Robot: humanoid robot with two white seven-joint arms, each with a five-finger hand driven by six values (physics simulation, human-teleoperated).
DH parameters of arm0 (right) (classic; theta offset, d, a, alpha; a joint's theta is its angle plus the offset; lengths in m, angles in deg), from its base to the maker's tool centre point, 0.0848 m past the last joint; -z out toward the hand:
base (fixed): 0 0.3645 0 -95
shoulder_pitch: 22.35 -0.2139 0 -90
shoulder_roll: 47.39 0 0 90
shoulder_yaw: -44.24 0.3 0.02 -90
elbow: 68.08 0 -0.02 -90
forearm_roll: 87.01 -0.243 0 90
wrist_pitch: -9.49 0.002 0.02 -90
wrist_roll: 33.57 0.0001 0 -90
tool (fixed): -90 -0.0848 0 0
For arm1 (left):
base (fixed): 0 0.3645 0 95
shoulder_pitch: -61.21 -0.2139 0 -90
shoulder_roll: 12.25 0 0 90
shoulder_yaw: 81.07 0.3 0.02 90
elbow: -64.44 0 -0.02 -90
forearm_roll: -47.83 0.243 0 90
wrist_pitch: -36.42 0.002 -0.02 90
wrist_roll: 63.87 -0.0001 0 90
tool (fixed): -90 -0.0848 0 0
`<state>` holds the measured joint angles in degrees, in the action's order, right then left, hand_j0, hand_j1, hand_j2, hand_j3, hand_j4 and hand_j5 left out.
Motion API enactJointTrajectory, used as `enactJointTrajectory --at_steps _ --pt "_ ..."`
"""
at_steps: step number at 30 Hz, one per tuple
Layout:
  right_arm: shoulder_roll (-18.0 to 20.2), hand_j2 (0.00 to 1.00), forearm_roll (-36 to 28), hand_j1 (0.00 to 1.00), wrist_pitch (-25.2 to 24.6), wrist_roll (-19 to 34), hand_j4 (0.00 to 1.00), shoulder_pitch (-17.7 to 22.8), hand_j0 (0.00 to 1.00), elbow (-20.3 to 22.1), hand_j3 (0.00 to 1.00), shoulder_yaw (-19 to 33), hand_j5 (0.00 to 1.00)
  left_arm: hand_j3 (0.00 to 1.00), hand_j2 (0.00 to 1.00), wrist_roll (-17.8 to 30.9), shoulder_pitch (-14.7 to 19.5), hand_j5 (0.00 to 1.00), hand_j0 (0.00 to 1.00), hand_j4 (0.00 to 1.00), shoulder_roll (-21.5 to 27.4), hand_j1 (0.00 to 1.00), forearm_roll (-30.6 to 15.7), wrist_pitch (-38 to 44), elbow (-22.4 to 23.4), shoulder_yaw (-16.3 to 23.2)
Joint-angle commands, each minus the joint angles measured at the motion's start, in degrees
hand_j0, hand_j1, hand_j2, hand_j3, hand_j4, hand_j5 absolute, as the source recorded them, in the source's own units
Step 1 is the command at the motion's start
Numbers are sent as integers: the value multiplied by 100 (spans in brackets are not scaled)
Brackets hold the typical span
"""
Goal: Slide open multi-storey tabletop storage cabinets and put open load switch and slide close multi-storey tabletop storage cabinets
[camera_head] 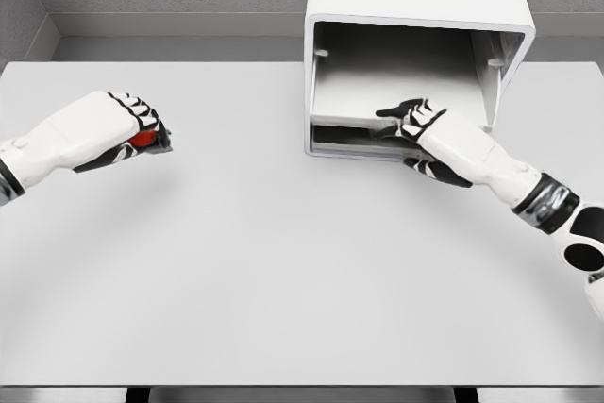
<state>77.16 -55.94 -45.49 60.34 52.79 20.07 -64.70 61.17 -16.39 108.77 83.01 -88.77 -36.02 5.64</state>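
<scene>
A white tabletop storage cabinet (415, 7) stands at the back of the table, right of centre, its front open and its inside visible. A low drawer tray (354, 125) sits at the cabinet's bottom. My right hand (408, 120) reaches into the cabinet mouth, its fingers resting on the tray's front edge near the right side. My left hand (142, 134) hovers over the table at the left, fingers curled around a small red and black load switch (143, 139) that is mostly hidden by the fingers.
The white table (283, 271) spreads wide in front of the cabinet. Its front edge runs along the bottom of the view. A grey wall rises behind the cabinet.
</scene>
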Motion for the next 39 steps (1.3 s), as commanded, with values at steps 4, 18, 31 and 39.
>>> enactJointTrajectory --at_steps 4,18,31,39 --pt "96 74 -22 74 -2 31 74 35 74 150 74 162 74 44 44 -4 9 44 44 44 1 44 -187 19 -123 -40" --pt "280 74 -39 74 -2 13 74 598 74 713 74 655 74 44 44 -4 123 44 44 44 -8 44 -477 19 -273 -101" --pt "562 75 -294 75 -2 5 75 1125 75 1170 75 1032 75 44 44 -4 308 44 44 44 -52 44 -768 19 -273 -49" --pt "685 76 -531 76 -2 13 76 1397 76 1275 76 1498 76 44 44 -4 396 44 44 44 -131 44 -838 19 -273 -22"
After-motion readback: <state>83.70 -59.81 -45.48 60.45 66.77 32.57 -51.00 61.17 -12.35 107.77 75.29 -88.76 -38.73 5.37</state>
